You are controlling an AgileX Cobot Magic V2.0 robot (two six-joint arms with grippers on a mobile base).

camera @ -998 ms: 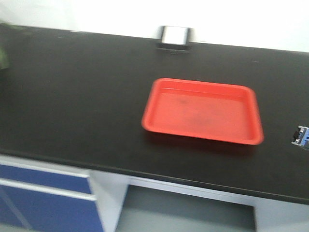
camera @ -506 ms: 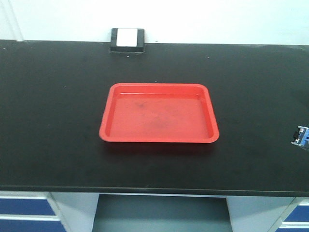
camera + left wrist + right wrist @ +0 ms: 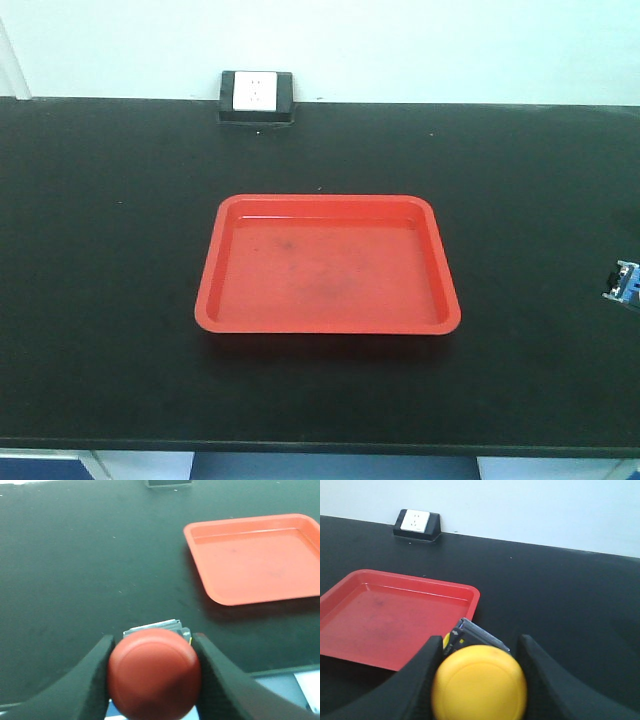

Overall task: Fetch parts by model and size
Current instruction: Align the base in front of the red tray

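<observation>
Left gripper (image 3: 152,647) is clamped on the red-capped switch (image 3: 154,675), bottom centre; right gripper (image 3: 479,645) on the yellow-capped switch (image 3: 479,685). Caps face each wrist camera, bodies pointing away. Front view shows the red tray (image 3: 205,310).

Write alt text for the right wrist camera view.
The right gripper clamps a yellow push-button close to the camera. Behind it, to the left, an empty red tray sits on a black counter, with a power socket at the far edge.
</observation>
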